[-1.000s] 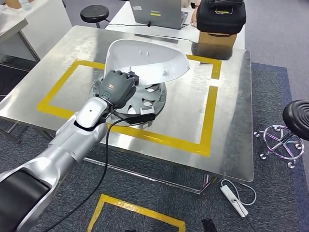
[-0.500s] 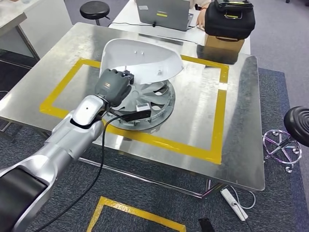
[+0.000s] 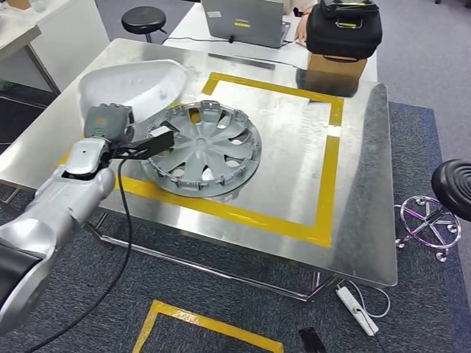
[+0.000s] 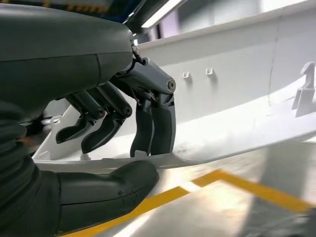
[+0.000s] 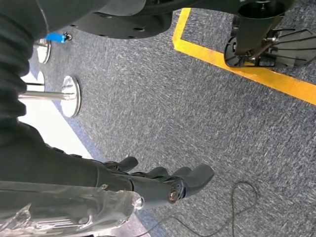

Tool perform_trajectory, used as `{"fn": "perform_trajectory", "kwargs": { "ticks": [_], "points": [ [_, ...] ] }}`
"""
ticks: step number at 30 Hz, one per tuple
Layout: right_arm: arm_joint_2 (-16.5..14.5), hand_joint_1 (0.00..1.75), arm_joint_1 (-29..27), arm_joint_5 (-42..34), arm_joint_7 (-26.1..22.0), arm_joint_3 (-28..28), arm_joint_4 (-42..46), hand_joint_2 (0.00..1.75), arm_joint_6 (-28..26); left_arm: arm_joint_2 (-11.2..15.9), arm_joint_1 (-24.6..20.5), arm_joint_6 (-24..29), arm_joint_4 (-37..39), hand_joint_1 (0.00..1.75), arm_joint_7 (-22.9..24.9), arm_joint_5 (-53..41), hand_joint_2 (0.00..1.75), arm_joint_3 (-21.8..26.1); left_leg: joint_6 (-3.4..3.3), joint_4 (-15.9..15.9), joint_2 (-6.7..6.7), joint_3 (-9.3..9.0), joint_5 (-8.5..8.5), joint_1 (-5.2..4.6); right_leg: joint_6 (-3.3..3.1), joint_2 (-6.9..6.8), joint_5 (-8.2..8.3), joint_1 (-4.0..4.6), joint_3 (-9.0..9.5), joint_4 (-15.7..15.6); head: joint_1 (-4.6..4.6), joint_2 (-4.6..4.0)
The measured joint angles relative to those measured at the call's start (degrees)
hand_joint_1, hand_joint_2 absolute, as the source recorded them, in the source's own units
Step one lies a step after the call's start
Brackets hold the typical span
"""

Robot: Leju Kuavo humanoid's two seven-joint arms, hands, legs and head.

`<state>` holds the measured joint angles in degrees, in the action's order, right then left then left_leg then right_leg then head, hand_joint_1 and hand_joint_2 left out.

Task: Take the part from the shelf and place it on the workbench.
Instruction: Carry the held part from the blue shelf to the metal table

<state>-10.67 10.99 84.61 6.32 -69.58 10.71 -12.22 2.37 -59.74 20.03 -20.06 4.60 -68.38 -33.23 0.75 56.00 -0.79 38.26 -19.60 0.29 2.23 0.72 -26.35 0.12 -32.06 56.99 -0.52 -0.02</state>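
The part, a large white curved plastic cover [image 3: 133, 84], hangs over the left side of the steel workbench [image 3: 288, 176]. My left hand [image 3: 105, 125] holds it by its near rim. In the left wrist view the dark fingers [image 4: 152, 123] lie inside the white cover [image 4: 231, 98] and the thumb [image 4: 108, 190] presses from under its edge. A grey hubcap [image 3: 205, 147] lies flat on the workbench just right of the cover, across the yellow tape frame. My right hand [image 5: 160, 182] hangs over blue carpet with its fingers apart and nothing in it.
At the far edge stand a laptop [image 3: 244, 20] and a black case [image 3: 344, 29] on a cardboard box [image 3: 335, 70]. Black stools stand at the back [image 3: 143, 20] and the right [image 3: 452, 180]. A power strip [image 3: 356, 305] lies on the carpet by the bench leg.
My left hand has carried the white cover leftwards off the hubcap, which now lies uncovered. The view itself has also shifted a little.
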Motion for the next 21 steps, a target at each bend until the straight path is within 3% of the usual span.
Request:
{"fn": "perform_trajectory", "kwargs": {
  "ticks": [8, 21],
  "points": [
    [0.0, 0.0, 0.2, 0.4, 0.1, 0.4, 0.0, 1.75, 0.3, 4.8, 1.3, -1.4, 3.3, 1.75, 2.1, 0.6, 1.75, 3.5, 0.11, 0.0, -0.05, 0.01, -0.03, 0.12, -0.29, -0.14, -0.18, 0.15, -0.03, 0.1, -0.01, 0.0],
    [-0.1, 0.0, 0.7, 0.9, 0.2, 1.3, 0.0, 1.75, 0.5, 6.8, 2.9, -1.3, 4.3, 1.75, 1.2, 0.7, 1.75, 5.1, 0.16, 0.0, -0.04, 0.0, -0.05, 0.14, -0.34, -0.13, -0.15, 0.17, -0.05, 0.2, 0.0, 0.0]
  ]
}}
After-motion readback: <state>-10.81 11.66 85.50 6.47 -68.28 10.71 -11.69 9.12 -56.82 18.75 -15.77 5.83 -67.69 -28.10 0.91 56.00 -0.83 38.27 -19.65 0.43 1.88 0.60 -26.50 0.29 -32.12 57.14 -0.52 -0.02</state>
